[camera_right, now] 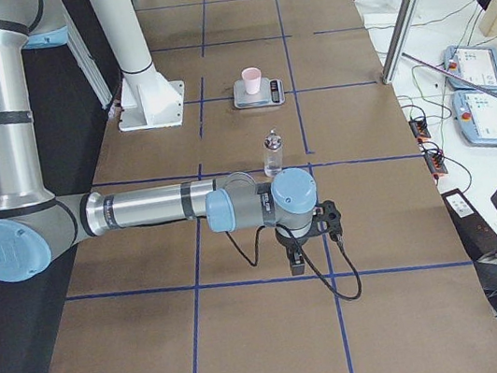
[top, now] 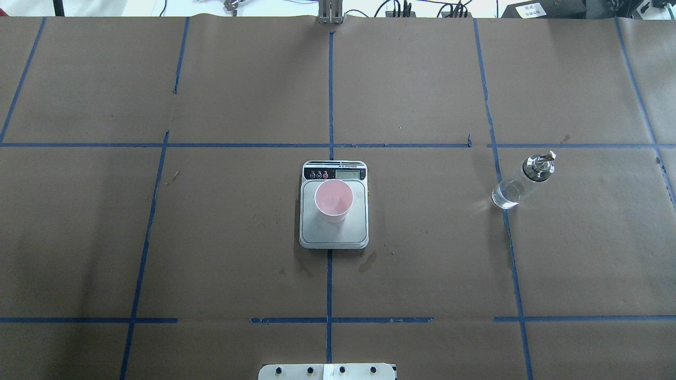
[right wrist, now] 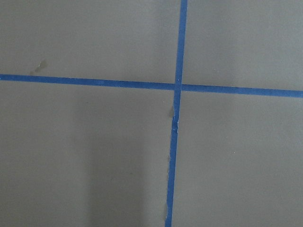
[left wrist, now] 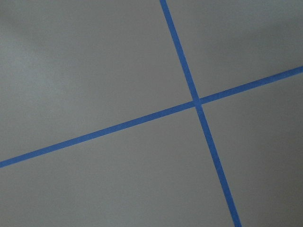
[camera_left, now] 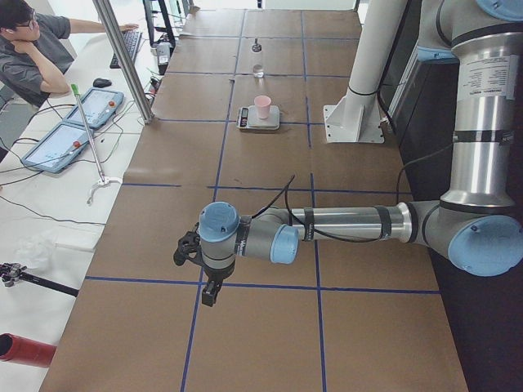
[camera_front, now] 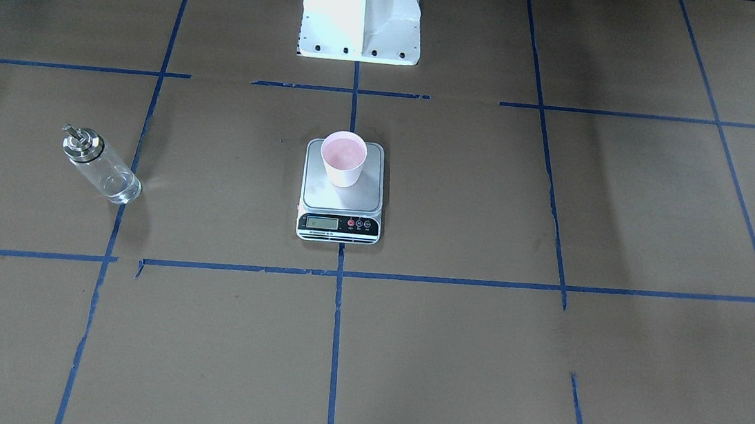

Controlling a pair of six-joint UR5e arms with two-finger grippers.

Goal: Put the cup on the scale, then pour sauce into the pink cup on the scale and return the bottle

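Observation:
The pink cup [camera_front: 343, 158] stands upright on the far part of the scale's steel platform [camera_front: 340, 200], at the table's centre; they also show in the overhead view, the cup [top: 334, 200] on the scale [top: 334, 235]. The clear glass bottle [camera_front: 101, 167] with its silver cap stands upright on the robot's right side [top: 522, 180], well apart from the scale. Sauce is barely visible in it. My left gripper [camera_left: 204, 290] and right gripper [camera_right: 296, 264] hang over the table's ends, far from everything. I cannot tell whether they are open or shut. Both wrist views show only brown paper and blue tape.
The robot's white base [camera_front: 361, 23] stands behind the scale. Brown paper with blue tape lines [top: 330, 95] covers the table. An operator [camera_left: 33, 49] sits at a side desk with tablets [camera_left: 73, 122] and cables. Dark stains [top: 367, 261] lie near the scale.

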